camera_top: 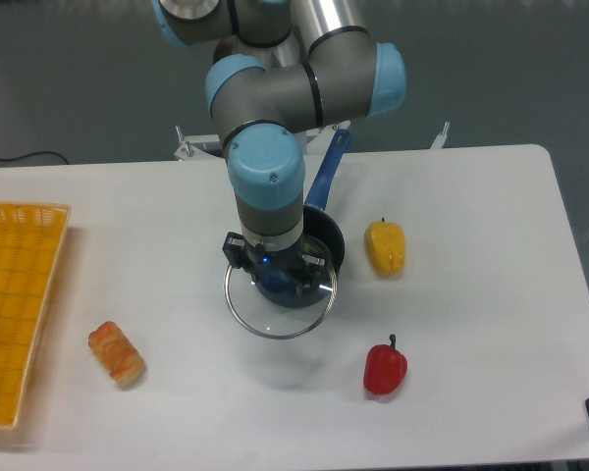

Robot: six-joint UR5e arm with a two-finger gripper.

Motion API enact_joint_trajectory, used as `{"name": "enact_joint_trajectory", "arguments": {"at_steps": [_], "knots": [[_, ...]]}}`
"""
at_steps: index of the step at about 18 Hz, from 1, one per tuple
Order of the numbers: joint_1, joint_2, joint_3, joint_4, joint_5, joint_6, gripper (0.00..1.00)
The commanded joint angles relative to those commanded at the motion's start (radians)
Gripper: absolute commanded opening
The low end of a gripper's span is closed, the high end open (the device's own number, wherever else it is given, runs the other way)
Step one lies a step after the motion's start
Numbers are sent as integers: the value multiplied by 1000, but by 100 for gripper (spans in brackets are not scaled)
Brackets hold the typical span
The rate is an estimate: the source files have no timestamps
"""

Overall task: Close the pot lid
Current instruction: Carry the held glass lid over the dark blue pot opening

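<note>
Glass lid [275, 312] | held by pincer [277, 278], clamped at its centre | overlapping blue pot [326, 245]

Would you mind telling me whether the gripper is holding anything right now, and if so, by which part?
The gripper holds the glass lid by its central knob, over the blue pot. The lid hangs from the jaws, so the grip itself can be confirmed.
</note>
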State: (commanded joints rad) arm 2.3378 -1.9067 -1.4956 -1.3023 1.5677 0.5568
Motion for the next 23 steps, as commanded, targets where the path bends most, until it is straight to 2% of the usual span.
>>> {"name": "enact_joint_trajectory", "arguments": {"at_steps": [7,15,23], "knots": [[-6,-2,-8,6,2,0,48],[-11,20,-61,8,5,46,48],[-23,55,-149,34,21,109,48]]}}
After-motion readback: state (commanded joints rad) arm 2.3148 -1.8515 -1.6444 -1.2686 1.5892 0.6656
